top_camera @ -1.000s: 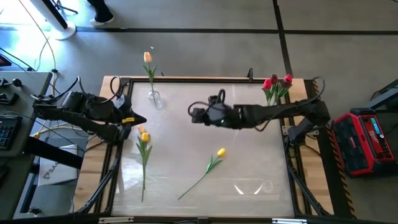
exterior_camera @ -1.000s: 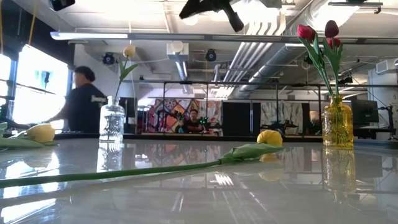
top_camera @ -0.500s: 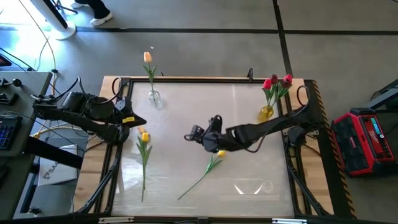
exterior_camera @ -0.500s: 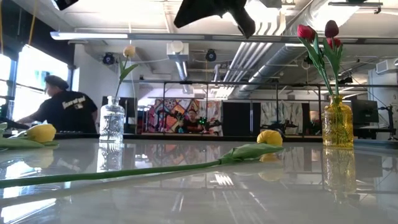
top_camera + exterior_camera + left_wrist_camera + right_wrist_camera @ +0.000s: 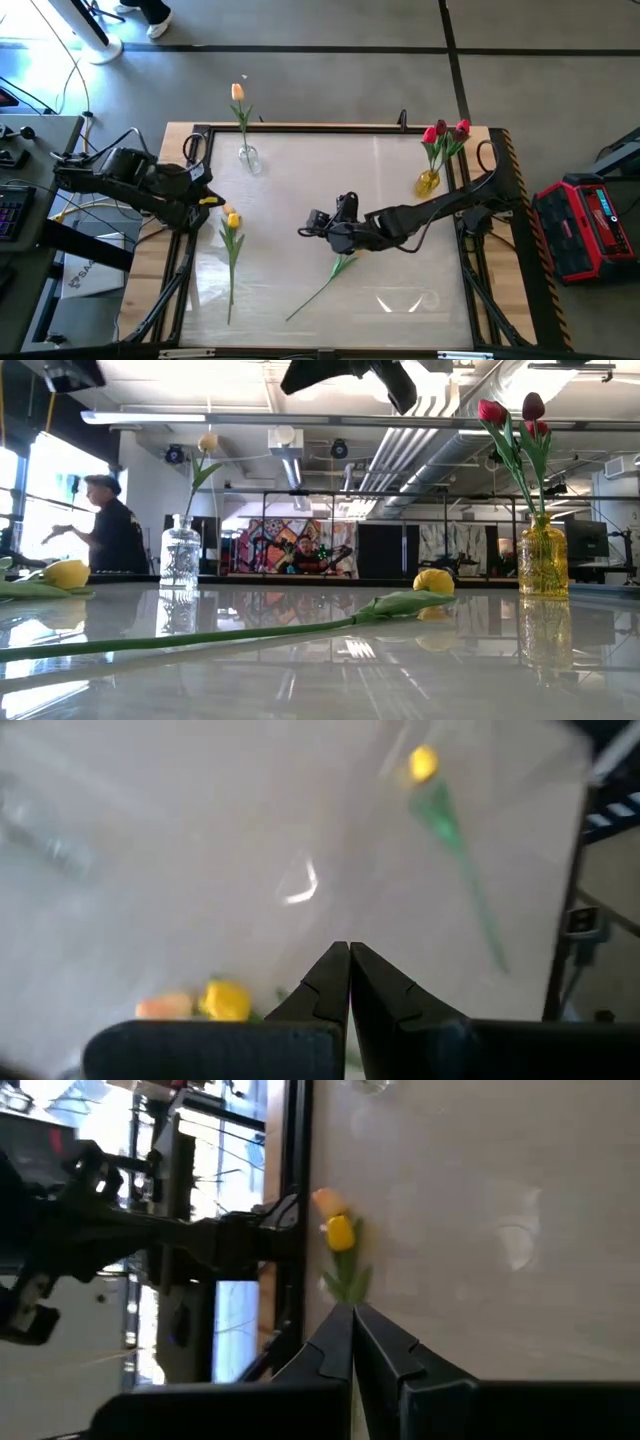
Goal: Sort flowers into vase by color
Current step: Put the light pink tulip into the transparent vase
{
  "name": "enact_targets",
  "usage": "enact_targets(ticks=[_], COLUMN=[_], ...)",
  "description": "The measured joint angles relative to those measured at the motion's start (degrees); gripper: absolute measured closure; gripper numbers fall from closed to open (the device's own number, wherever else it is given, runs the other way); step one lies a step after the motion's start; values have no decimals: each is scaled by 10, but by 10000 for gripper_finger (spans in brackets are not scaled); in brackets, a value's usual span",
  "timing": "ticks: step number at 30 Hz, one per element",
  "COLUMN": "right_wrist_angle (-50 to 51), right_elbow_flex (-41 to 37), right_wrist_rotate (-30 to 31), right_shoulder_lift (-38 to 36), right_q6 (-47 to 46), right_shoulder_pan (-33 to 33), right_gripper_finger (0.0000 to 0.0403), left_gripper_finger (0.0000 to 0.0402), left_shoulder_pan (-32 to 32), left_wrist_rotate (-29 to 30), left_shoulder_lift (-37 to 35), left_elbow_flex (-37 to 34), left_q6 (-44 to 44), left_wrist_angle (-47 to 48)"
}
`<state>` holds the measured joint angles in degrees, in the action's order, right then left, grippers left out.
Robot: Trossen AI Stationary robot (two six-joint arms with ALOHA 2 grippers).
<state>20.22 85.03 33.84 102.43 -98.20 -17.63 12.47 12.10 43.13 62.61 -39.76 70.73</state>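
Observation:
A yellow tulip [image 5: 433, 581] lies on the table's middle by its head and stem [image 5: 318, 292]. In the high view my right arm covers its head. My right gripper [image 5: 305, 229] hovers shut just left of it, clear of the table, and points toward the left edge. A yellow tulip [image 5: 233, 221] with an orange head [image 5: 228, 208] beside it lies near the left edge. My left gripper [image 5: 208, 200] hangs shut just left of those heads. A clear vase [image 5: 248, 158] at the far left holds an orange tulip [image 5: 237, 92]. An amber vase [image 5: 428, 182] at the far right holds red tulips [image 5: 446, 130].
A person [image 5: 105, 530] moves in the room beyond the table. A red case [image 5: 590, 225] stands off the table's right side, and cables and a keyboard lie off its left side. Bare tabletop [image 5: 400, 300] lies toward the near right.
My right gripper has swung from the table's far middle toward the near edge and a little left. It has sunk and rolled, and its arm now covers the middle tulip's head. My left gripper has tipped further downward. The flowers have not moved.

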Motion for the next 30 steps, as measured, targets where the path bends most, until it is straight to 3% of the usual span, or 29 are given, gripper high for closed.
enact_targets(ticks=[4, 7, 13, 17, 22, 30], right_wrist_angle=[23, 11, -175, -276, -260, -127], right_elbow_flex=[0, 0, 0, 11, 107, 305], right_wrist_rotate=[-21, -74, -206, -256, -310, -312], right_shoulder_lift=[5, 28, 109, 178, 263, 373], right_q6=[28, 64, 164, 193, 233, 292], right_shoulder_pan=[5, 18, 69, 100, 116, 111], right_gripper_finger=[402, 402, 396, 393, 394, 394], left_gripper_finger=[401, 398, 390, 389, 389, 389], left_shoulder_pan=[0, 0, 0, 0, 0, 0], left_wrist_rotate=[0, -4, -12, -15, -22, -41], left_shoulder_lift=[4, 3, 3, 3, 3, 3], left_elbow_flex=[0, 0, 0, 0, 0, 0], left_q6=[-53, -72, -87, -88, -81, -66], left_wrist_angle=[21, 21, 18, 18, 20, 76])
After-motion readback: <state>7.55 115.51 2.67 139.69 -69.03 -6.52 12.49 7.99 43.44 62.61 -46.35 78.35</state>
